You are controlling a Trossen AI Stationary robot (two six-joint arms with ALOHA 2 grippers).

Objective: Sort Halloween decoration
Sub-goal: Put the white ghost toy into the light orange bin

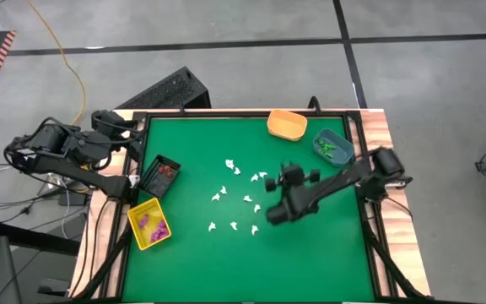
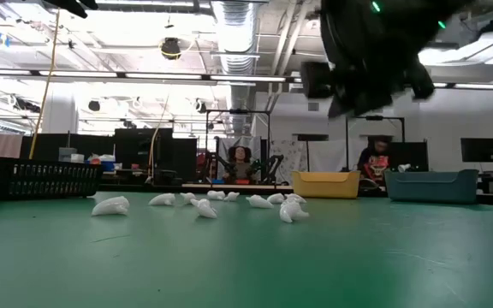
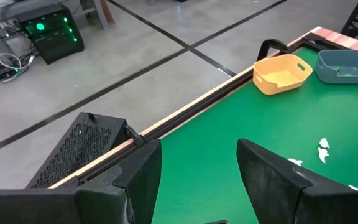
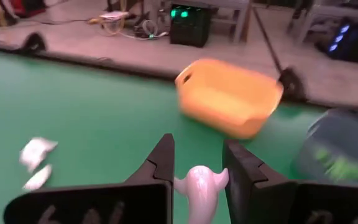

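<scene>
The right gripper (image 4: 197,163) pinches a white trinket (image 4: 199,190), apparently a ghost, above the mat (image 1: 310,253) near the orange bin (image 1: 287,124). The left gripper (image 3: 199,168) waits wide beside the black bin (image 1: 159,176).

I see even, bright overhead light from ceiling fixtures (image 2: 229,26), with only soft shadows on the green mat (image 1: 310,253). My right wrist view is motion-blurred across the orange bin (image 4: 229,96); only the left wrist view is sharp throughout

Blue bin (image 4: 337,155) is all blurry and cut off at the edge in the right wrist view, green bits inside (image 4: 331,157) too smeared to make out.
</scene>
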